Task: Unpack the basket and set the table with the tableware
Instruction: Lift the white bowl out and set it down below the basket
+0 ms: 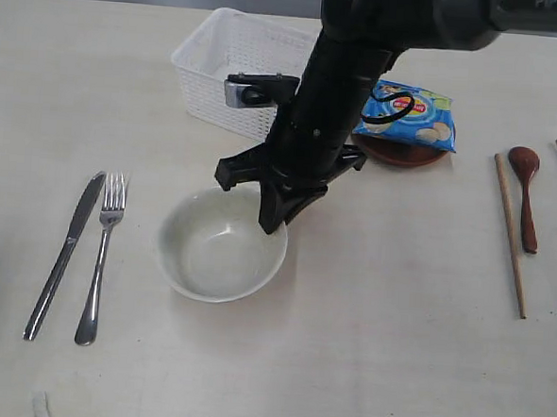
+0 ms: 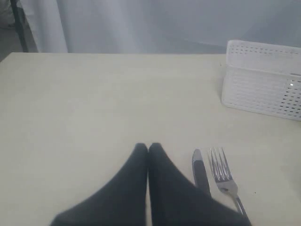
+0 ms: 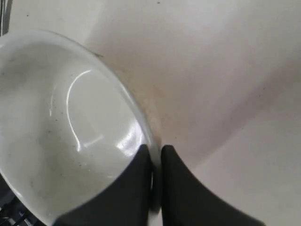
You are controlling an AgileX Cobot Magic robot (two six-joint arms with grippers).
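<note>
Clamping bowl point(image 1: 221, 248) rim: right end effector point(image 3: 155, 151); left end effector point(image 2: 148, 147) closed over open table point(image 2: 94, 94).

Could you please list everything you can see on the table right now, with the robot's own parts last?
table: one, pale off-white, under everything
basket: one, white, beyond the bowl
bowl: one, pale grey-white, middle
knife: one, steel, left of fork
fork: one, steel, left of bowl
chips bag: one, blue, on the plate
plate: one, reddish-brown, right of basket
spoon: one, dark red-brown, between chopsticks
chopsticks: two, wooden, far right
left gripper: black, shut, empty
right gripper: black, clamped on bowl rim
</note>
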